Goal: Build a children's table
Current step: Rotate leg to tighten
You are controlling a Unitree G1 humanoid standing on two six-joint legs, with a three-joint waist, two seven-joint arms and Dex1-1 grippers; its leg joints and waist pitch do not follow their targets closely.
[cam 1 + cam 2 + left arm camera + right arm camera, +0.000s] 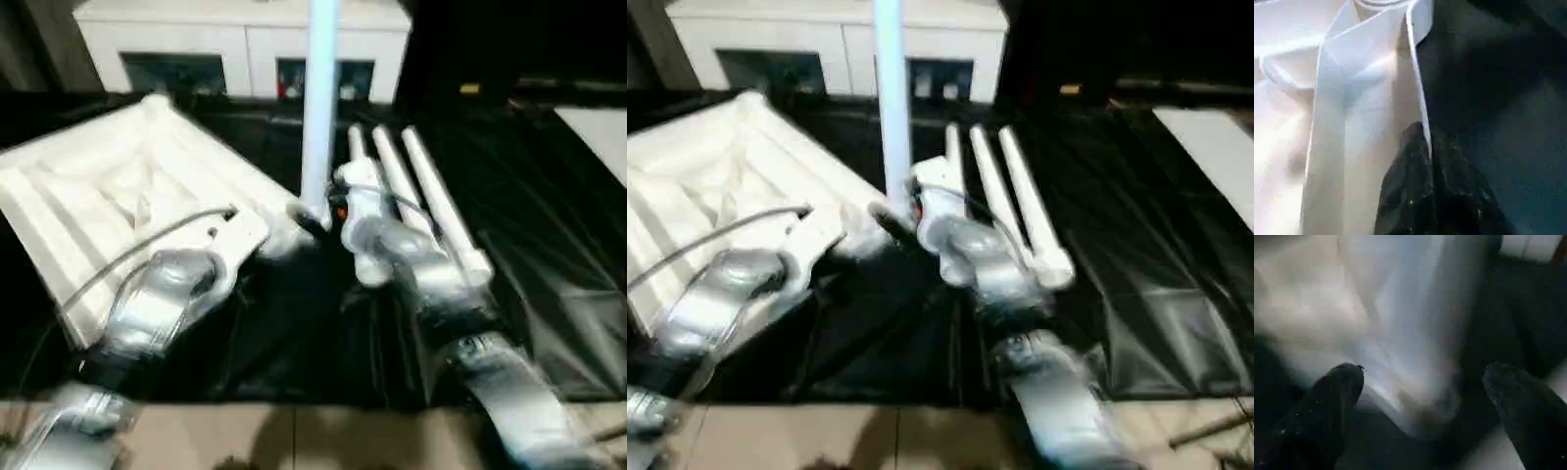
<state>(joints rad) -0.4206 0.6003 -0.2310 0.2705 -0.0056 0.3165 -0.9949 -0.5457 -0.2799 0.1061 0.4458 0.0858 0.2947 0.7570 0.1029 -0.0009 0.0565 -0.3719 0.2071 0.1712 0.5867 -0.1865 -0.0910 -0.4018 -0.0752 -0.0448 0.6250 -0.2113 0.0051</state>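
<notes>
Tabletop (118, 196) lay upside down, ribbed side up, on black sheeting (549, 245) at about 9 o'clock. One leg (320, 98) stood upright in its near corner socket, around 12. Three more legs (431, 201) lay side by side at 2 o'clock. Left hand (1432, 196) was clenched on the tabletop's rim. Right hand (1425, 396) was released, fingers (1337, 396) spread either side of the standing leg's base. White cabinet (245, 39) stood behind.

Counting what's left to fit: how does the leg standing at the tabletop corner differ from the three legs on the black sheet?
The standing leg is upright at the tabletop corner; the three legs lie flat, side by side, apart from the tabletop. All are white tubes.
</notes>
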